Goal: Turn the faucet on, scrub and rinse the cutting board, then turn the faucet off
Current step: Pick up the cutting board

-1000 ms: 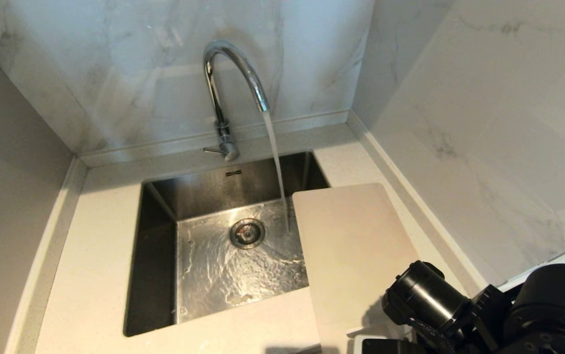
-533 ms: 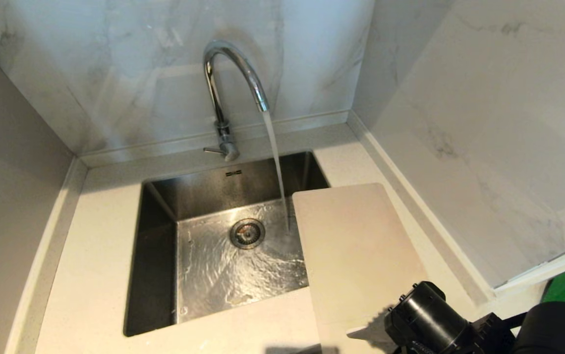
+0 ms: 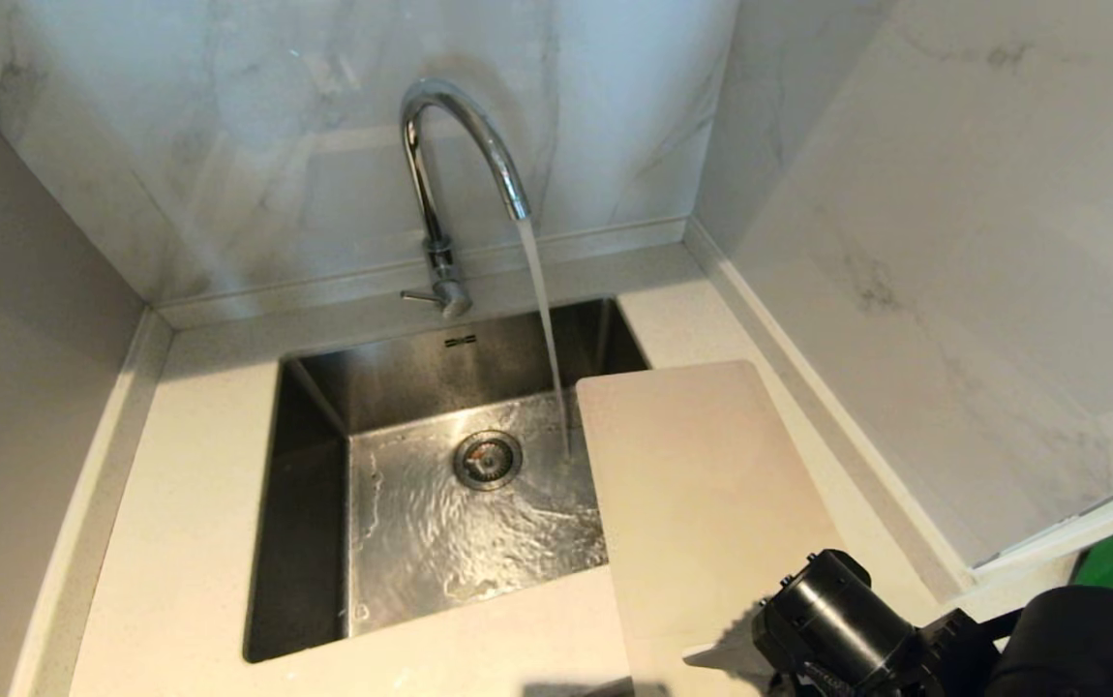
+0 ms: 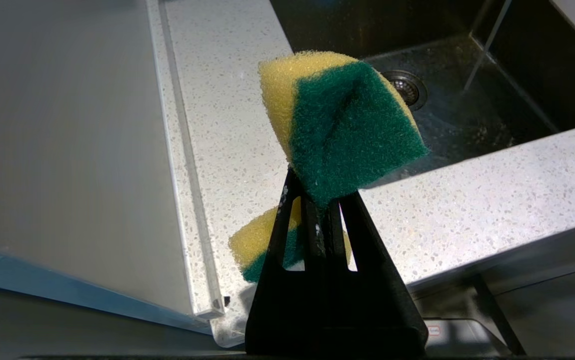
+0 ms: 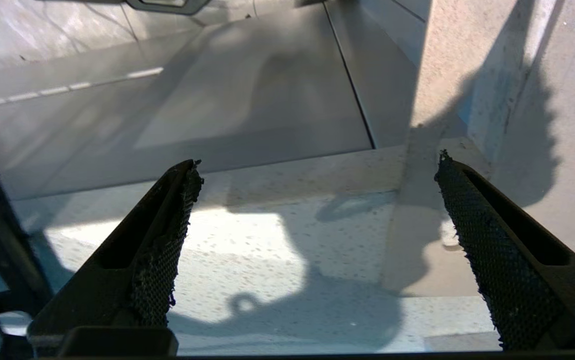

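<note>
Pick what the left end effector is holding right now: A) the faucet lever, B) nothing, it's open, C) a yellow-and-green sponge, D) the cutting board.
C: in the left wrist view the left end effector is shut on a yellow-and-green sponge, pinched and folded between the fingers, while the cutting board lies flat beside the sink and the faucet runs untouched.

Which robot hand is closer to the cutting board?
The right. The right gripper hangs open at the cutting board's near end. The left gripper, shut on a sponge, sits back by the counter's front edge, across the sink from the board.
</note>
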{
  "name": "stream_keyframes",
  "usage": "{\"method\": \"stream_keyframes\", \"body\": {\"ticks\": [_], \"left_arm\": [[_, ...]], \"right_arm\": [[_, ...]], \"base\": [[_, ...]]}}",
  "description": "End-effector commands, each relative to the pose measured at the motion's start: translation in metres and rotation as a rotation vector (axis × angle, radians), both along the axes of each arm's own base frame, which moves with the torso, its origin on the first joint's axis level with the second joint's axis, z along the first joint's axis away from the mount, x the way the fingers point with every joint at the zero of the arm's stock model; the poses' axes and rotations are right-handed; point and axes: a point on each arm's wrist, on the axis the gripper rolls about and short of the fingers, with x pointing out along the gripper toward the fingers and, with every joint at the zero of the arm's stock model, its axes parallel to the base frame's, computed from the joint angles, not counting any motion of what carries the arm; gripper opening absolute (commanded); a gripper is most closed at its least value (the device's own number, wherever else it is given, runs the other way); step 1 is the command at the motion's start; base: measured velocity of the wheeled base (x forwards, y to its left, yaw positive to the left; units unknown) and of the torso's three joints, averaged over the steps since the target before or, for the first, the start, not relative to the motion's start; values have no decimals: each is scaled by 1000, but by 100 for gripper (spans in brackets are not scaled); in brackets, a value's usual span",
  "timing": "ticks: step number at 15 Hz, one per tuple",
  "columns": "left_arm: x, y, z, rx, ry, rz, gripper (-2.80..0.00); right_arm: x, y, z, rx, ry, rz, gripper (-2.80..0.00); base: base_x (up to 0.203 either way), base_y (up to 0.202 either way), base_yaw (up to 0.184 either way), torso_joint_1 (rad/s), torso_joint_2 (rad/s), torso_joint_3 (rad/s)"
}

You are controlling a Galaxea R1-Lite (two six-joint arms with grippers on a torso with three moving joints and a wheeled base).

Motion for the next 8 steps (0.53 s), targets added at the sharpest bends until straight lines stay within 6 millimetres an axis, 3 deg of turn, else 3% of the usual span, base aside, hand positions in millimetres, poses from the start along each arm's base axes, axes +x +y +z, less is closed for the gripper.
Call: {"method": "stream_keyframes", "body": {"ticks": [1, 5, 8], "left_arm": [[0, 0, 0, -1, -4, 1, -280], [0, 0, 0, 0, -4, 1, -280], [0, 0, 0, -1, -3, 1, -280]], "right_arm": [[8, -3, -2, -19, 4, -4, 0], [29, -8, -5, -45, 10, -12, 0], [32, -5, -9, -53, 22, -11, 0]], "base": [[0, 0, 0, 0, 0, 0], [0, 0, 0, 0, 0, 0], [0, 0, 0, 0, 0, 0]]}}
